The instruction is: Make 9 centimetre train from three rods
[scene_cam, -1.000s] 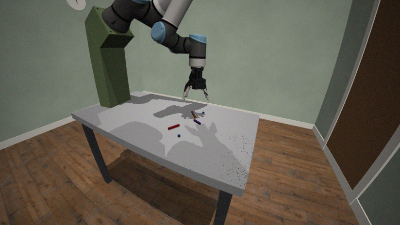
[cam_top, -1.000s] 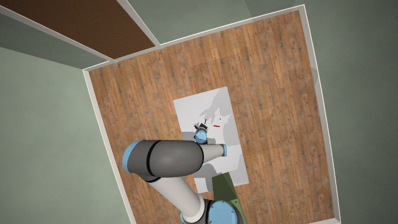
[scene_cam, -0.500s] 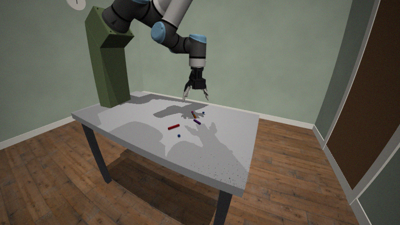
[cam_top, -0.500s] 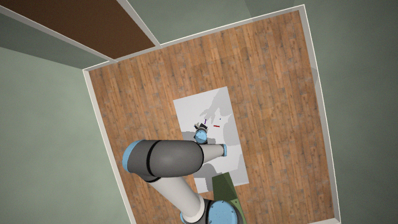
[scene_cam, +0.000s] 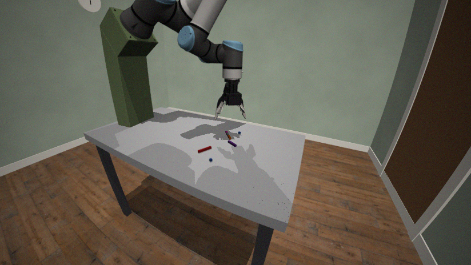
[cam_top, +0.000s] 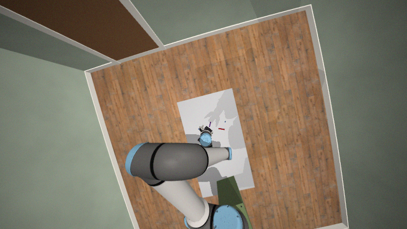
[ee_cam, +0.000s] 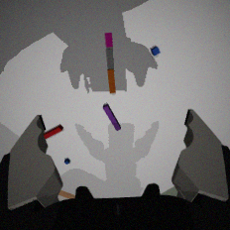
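Magenta (scene_cam: pixel 226 132) (ee_cam: pixel 108 40), grey (ee_cam: pixel 110 58) and orange (scene_cam: pixel 229 137) (ee_cam: pixel 112 81) rods lie end to end in one straight line on the white counter (cam_top: pixel 193 109) (scene_cam: pixel 158 131); the purple rod (cam_top: pixel 210 124) (scene_cam: pixel 231 143) (ee_cam: pixel 112 117) lies near the orange end. I can read no writing. Above the counter, the hand (scene_cam: pixel 230 117) (ee_cam: pixel 114 113) points down, fully open, with nothing held. The red rod (cam_top: pixel 221 129) (scene_cam: pixel 204 149) (ee_cam: pixel 54 132) and two blue rods lie apart. Around are green walls (scene_cam: pixel 296 65) and wooden floor (cam_top: pixel 270 85) (scene_cam: pixel 82 197)
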`<state>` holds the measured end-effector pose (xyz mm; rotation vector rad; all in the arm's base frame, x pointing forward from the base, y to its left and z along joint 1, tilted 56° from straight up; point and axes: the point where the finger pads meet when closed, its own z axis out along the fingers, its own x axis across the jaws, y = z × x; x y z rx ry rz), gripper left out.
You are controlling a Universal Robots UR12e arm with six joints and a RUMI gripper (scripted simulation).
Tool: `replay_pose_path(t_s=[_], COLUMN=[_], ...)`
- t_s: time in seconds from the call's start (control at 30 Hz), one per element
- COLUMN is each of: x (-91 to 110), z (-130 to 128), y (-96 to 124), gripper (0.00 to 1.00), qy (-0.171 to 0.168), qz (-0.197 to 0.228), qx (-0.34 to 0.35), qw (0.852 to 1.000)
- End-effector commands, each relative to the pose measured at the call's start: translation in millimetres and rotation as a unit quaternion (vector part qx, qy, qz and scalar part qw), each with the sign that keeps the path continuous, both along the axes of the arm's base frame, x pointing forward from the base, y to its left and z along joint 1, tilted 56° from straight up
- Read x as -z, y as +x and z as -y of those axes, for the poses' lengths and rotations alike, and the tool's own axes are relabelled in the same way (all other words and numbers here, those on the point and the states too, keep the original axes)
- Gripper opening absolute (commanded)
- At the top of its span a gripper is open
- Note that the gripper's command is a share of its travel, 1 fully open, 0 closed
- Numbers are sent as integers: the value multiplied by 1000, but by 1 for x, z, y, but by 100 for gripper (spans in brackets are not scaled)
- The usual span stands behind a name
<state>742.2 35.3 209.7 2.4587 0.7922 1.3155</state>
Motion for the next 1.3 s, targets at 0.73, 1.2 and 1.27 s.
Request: replay_pose_path(t_s=[0.73, 1.2, 1.27], x=[4, 5, 6], z=[-9, -10, -10], y=[5, 9, 10], gripper=[100, 100, 100], qy=[237, 367, 385], qz=[-14, -20, -21], qx=[162, 251, 264], qw=[958, 896, 884])
